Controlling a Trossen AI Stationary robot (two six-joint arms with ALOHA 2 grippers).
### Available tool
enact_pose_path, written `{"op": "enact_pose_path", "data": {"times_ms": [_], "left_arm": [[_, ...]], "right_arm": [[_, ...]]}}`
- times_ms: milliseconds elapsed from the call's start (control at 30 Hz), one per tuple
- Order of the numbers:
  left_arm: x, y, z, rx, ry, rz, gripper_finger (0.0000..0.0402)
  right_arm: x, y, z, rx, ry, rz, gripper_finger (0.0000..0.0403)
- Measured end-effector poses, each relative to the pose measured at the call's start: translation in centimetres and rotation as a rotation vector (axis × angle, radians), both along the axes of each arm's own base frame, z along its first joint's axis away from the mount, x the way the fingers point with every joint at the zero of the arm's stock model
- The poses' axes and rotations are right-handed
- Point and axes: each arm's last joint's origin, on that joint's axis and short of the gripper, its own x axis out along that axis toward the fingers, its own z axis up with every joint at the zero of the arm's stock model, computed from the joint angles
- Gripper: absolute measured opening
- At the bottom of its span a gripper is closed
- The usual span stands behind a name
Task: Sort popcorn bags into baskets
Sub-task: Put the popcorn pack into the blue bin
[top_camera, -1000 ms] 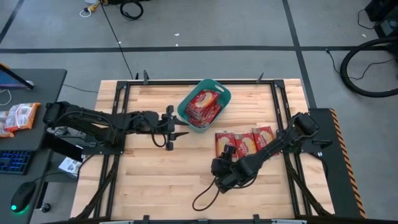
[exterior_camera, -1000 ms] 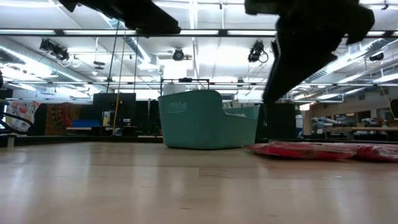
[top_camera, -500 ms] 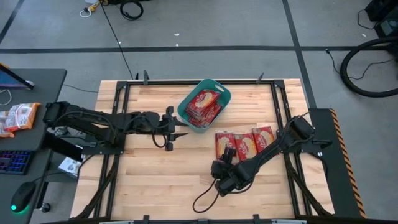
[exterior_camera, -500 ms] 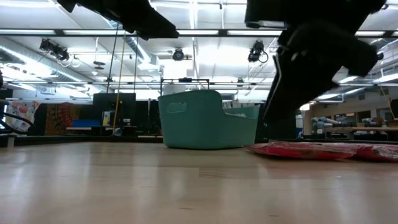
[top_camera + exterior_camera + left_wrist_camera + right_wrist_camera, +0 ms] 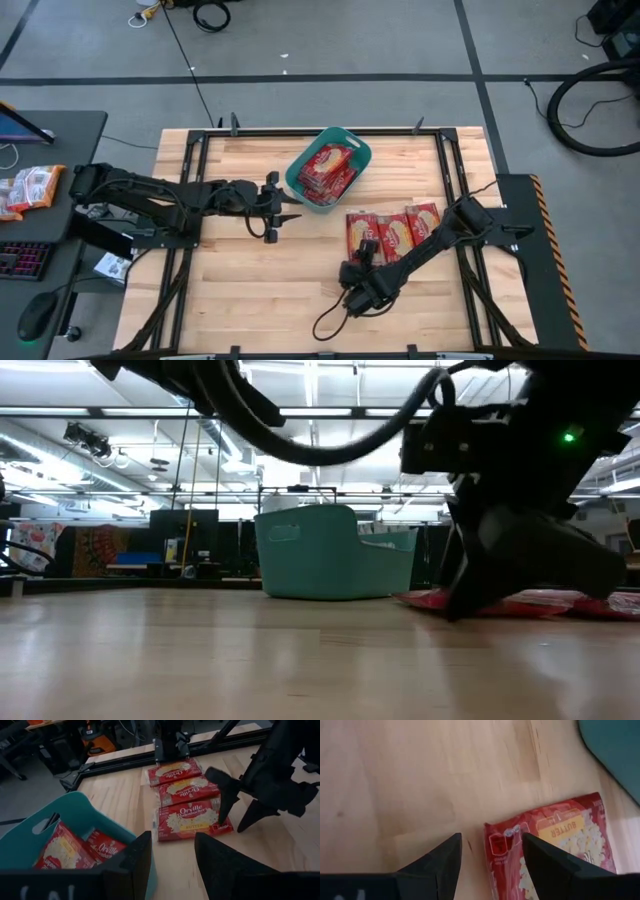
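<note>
The teal basket (image 5: 329,167) stands at the table's far middle with several red popcorn bags (image 5: 325,172) lying in it; it also shows in the left wrist view (image 5: 30,837). Three more bags lie flat side by side on the table (image 5: 393,231). My right gripper (image 5: 366,247) is open and low over the near left corner (image 5: 496,836) of the leftmost bag (image 5: 192,820), one finger on each side of it. My left gripper (image 5: 292,208) is open and empty, level, just left of the basket's near end. My right gripper's open fingers (image 5: 223,802) come from above and from the table's near side, slanting down, at the leftmost bag's near left corner (image 5: 223,826). I cannot tell whether they touch it. The bag lies flat on the table.
A black cable loop (image 5: 327,320) trails on the table near the right arm's wrist. Black frame rails (image 5: 452,190) run along the table's sides. A side desk at the left holds more packets (image 5: 30,188). Bare wood lies at the near left (image 5: 260,290).
My right gripper has gone down toward the table and a little toward the left, ending low at the near end of the leftmost bag. The bags have stayed where they were.
</note>
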Motion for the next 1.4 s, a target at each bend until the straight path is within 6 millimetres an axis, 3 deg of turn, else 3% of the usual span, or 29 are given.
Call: {"op": "enact_pose_path", "data": {"times_ms": [167,500,600,767,1000,1167,1400], "left_arm": [[0.0,0.0,0.0,-0.001,0.003,0.0,0.0155],[-0.1,-0.2,-0.2,-0.021,0.017,-0.018,0.0155],[-0.1,-0.4,-0.2,-0.038,0.022,-0.06,0.0155],[0.0,-0.8,-0.7,-0.004,0.068,-0.165,0.0157],[0.5,-1.4,-1.6,0.062,0.105,-0.209,0.0188],[0.6,-1.4,-1.9,0.028,0.118,-0.18,0.0207],[-0.1,-1.7,-1.0,0.024,0.084,-0.15,0.0193]], "right_arm": [[-0.5,-0.4,-0.2,-0.034,0.024,-0.018,0.0186],[-0.4,-1.3,-0.5,0.006,0.088,-0.028,0.0025],[-0.3,-1.3,-0.2,0.027,0.106,-0.027,0.001],[0.8,-0.5,3.9,0.062,0.08,-0.023,0.0007],[0.6,-0.7,9.4,0.026,0.024,-0.008,0.0006],[0.1,-1.5,11.5,0.028,-0.043,-0.041,0.0004],[-1.2,-3.6,15.3,0.063,-0.165,-0.148,0.0003]]}}
